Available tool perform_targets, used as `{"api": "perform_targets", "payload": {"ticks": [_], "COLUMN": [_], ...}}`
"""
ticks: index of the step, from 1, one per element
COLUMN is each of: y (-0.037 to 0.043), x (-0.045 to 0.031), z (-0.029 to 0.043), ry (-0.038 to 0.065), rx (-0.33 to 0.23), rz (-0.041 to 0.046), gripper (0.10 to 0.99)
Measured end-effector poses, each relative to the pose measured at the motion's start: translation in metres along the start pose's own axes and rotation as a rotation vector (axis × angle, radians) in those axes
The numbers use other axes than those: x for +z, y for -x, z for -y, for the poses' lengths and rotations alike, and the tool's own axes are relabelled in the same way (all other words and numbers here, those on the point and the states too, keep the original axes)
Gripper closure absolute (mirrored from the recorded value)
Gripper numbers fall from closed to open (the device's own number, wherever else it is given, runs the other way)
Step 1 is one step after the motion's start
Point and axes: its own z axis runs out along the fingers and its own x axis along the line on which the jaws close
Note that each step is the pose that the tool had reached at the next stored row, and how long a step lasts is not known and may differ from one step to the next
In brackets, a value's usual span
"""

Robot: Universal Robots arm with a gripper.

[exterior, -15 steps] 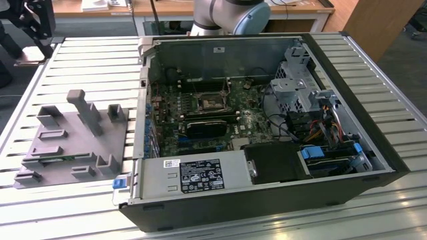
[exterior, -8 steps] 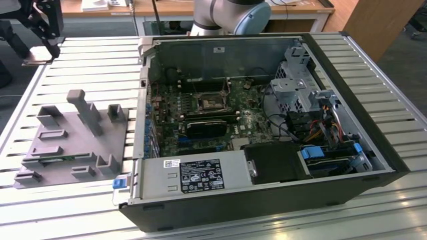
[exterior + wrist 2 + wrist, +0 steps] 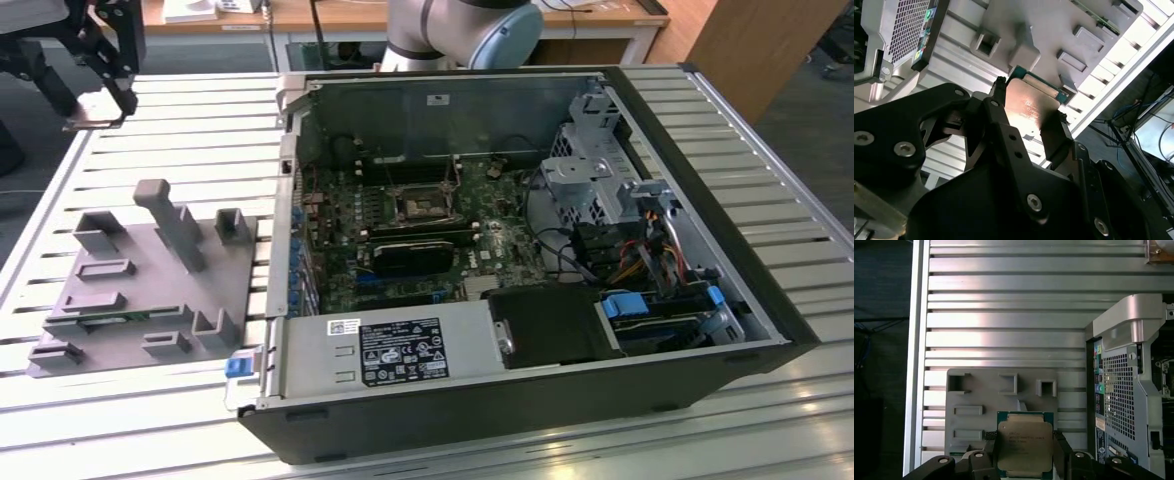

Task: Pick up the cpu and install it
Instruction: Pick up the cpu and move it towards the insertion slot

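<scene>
Claw (image 3: 1028, 102) sits up close in both wrist views, with its black fingers (image 3: 1061, 450) pinched on opposite edges of the cpu (image 3: 1024, 440), metal lid facing the camera. No gap visible on either side, so I read it as clamped.

Cpu looks big against the grey holder block (image 3: 147, 300) behind it. My read is that it's lifted clear, hanging over the block's low-slot end, not sitting in a pocket. Block rests on the slatted worktop (image 3: 174, 140), just beside the open pc case (image 3: 441, 100).

Status:
- **Pick:** done, judging by the grip.
- **Install:** not done.

Black-framed socket (image 3: 424, 203) on the green board (image 3: 400, 270) inside the case is well apart from the cpu. It looks unfilled in the exterior view, though I can't confirm latch state from there. Roughly halfway: the transfer to the case and the seating are left.
</scene>
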Motion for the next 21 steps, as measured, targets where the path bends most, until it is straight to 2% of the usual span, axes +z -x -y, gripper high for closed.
{"api": "perform_targets", "payload": {"ticks": [21], "y": [0.0313], "x": [-0.0007], "z": [-0.0005], "ry": [0.000], "rx": [0.000], "rz": [0.0000], "gripper": [0.557]}}
